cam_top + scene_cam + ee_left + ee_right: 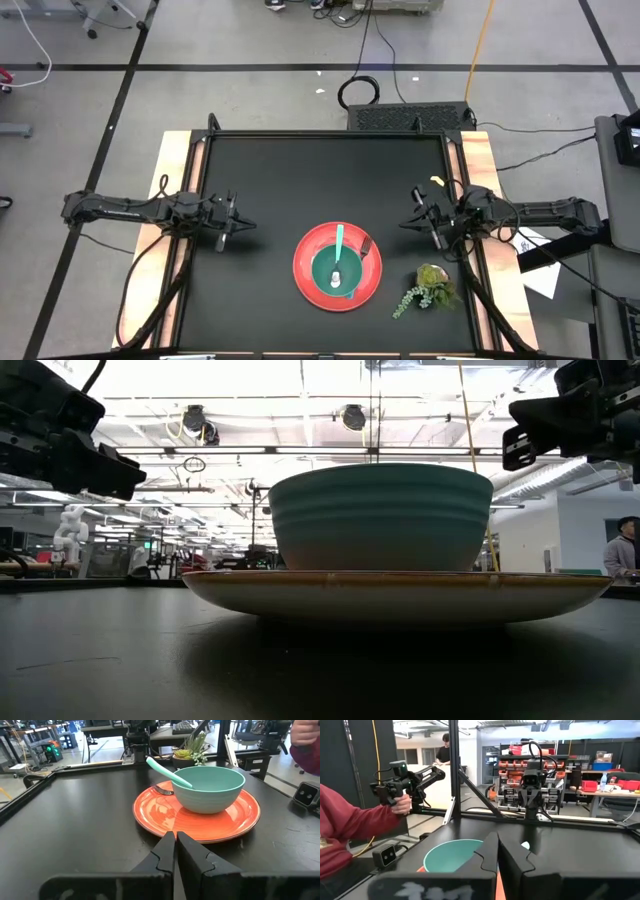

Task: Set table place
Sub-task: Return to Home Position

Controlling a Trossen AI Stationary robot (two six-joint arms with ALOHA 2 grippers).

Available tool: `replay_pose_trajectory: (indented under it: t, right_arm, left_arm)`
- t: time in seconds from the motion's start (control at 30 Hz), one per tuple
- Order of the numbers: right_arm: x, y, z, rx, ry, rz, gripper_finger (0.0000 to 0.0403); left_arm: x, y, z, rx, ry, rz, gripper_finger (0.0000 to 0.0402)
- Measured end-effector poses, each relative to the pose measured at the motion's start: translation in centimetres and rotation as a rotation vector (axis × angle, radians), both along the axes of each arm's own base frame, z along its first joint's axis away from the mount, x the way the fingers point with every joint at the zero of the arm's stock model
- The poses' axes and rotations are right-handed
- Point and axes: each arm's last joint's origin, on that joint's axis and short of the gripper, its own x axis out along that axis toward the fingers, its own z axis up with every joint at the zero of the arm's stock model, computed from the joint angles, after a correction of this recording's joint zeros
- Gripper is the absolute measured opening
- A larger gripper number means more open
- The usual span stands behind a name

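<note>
**Place not yet set, both arms standing clear**

High view: on the table point(300, 180), the red plate point(303, 262) carries the green bowl point(322, 272), with the spoon point(339, 243) inside and the fork point(368, 246) beside. It sits between the left gripper point(238, 225) and right gripper point(415, 218). A plant sprig point(428, 286) lies near the right one.

Left wrist view: left fingers point(165, 855) pressed together, empty, plate just ahead.

Right wrist view: right fingers point(487, 855) likewise, bowl beyond them.

Setting out the spoon and fork appears left.

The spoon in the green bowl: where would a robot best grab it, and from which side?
Probably the free handle end of the spoon, which slants out past the rim of the bowl. Come from above on that side, closing across the thin handle; its head sits down inside the bowl, and the fork lies close by.
</note>
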Motion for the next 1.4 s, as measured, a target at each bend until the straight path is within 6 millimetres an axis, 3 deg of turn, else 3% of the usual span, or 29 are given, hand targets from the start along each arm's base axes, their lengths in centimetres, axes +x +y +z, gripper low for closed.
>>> replay_pose_trajectory:
  t: [1.4]
  right_arm:
    - [-0.02,-0.03,0.27,0.017,-0.024,-0.009,0.0]
  left_arm:
    - [-0.02,0.12,-0.18,0.021,0.019,0.04,0.0024]
